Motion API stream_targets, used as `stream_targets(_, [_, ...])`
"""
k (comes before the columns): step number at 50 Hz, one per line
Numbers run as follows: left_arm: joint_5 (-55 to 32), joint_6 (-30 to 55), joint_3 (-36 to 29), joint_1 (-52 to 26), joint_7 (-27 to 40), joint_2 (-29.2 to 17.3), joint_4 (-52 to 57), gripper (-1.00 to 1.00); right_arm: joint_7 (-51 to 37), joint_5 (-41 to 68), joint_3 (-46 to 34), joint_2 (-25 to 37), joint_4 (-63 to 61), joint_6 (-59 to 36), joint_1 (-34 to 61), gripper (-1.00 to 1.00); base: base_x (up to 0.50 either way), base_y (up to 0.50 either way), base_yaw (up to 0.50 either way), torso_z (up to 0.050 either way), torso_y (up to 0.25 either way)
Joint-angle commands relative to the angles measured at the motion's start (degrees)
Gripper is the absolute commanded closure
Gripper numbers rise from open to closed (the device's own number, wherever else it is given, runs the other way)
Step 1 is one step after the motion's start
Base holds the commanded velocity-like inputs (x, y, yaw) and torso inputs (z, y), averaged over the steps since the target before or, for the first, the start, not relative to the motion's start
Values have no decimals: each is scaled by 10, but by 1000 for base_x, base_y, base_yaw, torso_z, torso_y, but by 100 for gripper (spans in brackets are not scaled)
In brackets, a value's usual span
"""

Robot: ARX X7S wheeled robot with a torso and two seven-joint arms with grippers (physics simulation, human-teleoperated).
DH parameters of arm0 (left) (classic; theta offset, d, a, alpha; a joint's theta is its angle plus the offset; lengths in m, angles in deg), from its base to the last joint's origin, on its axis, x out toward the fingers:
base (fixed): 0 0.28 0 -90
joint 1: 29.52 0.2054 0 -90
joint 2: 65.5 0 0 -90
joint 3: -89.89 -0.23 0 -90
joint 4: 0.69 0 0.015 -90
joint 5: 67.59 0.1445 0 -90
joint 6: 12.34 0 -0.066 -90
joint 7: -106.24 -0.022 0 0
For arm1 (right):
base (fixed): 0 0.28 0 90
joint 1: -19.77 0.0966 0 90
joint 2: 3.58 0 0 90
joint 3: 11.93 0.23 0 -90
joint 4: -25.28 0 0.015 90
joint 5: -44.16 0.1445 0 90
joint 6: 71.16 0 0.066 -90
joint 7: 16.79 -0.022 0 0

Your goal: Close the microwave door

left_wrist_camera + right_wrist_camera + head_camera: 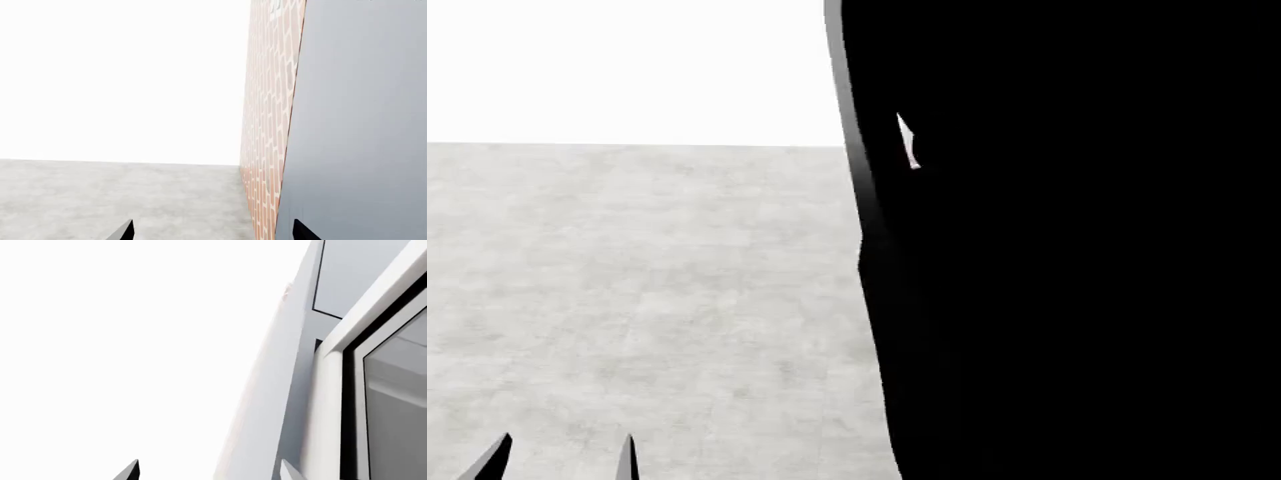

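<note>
The microwave door (pixel 333 405) shows only in the right wrist view, as a white frame round a dark-bordered glass window, seen from close up at a steep angle. My right gripper (pixel 210 471) is open and empty, with one fingertip just short of the door's white frame. My left gripper (pixel 213 231) is also open and empty, and it faces a brick wall (pixel 267 125) and a flat grey panel (pixel 360 125). In the head view the left gripper (pixel 561 458) shows as two tips over the floor. The right gripper is hidden there.
A large black shape (pixel 1068 260) very close to the head camera blocks that view's right half; I cannot tell what it is. Grey floor (pixel 641 300) stretches to the left. A grey cabinet face (pixel 293 365) stands beside the door.
</note>
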Motion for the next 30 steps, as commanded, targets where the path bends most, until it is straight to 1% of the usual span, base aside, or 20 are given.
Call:
stream_targets(1, [-1,-9,-1,-1,-1,0,-9,-100,-2,3,5,9,70,14,43,-100,0,0,0,0,0])
stream_targets(10, [-3,-11,-2,-2,-1,-1,-11,-100,-6,-1,-3,18,125,29,70,-100,0,0,0,0,0])
stream_targets(16, [-2,-5,-5,-3,2,-3,-4,-100,-4,-8,-17,30,127,21,80,-100,0,0,0,0,0])
stream_targets(21, [-4,-1,-5,-4,4,-5,2,-100,-10,-16,-5,44,147,18,104,-100,0,0,0,0,0])
stream_targets(30, [-4,6,-7,-4,8,-6,8,-100,-20,-17,7,55,155,24,94,-100,0,0,0,0,0])
